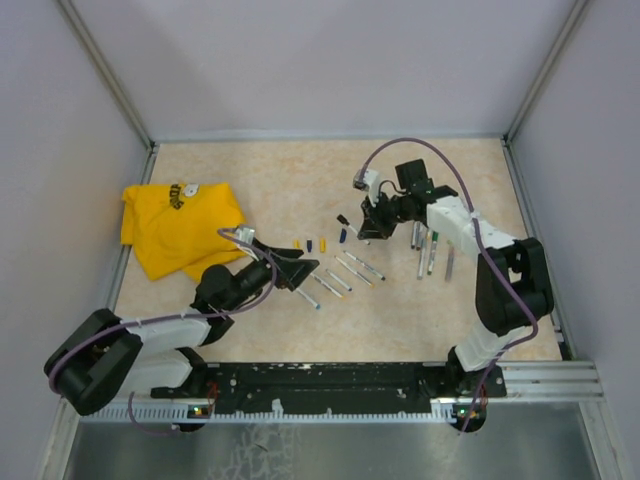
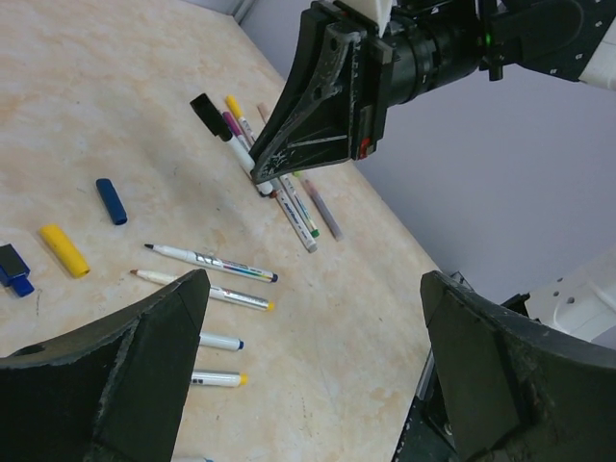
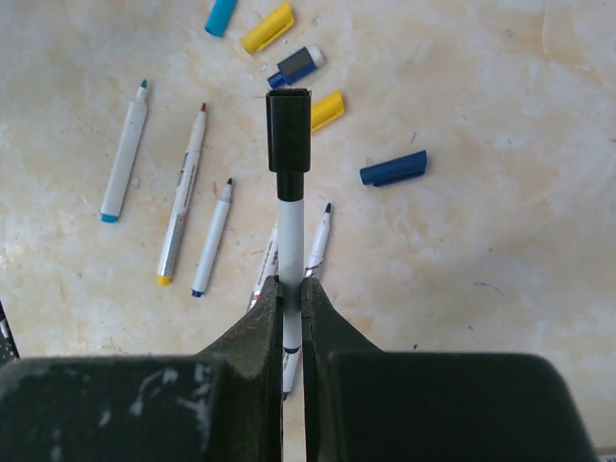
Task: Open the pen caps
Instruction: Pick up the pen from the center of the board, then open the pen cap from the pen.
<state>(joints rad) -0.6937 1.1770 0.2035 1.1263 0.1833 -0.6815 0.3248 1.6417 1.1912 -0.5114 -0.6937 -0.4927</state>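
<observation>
Ahead of R gripper (image 3: 292, 287) tips, black cap (image 3: 289, 130) on pen (image 3: 291, 236) clamped tight, L gripper (image 2: 310, 289) spread wide, empty.

A black cap (image 3: 289, 130) sat closed on the tip of a white pen (image 3: 290, 241), and loose on the table (image 3: 500, 289) beyond lay a yellow cap (image 3: 267, 27), a second yellow cap (image 3: 327, 109), a blue-and-grey cap (image 3: 296, 65) between them, a dark blue cap (image 3: 393, 168) and a light blue cap (image 3: 220, 14).
</observation>
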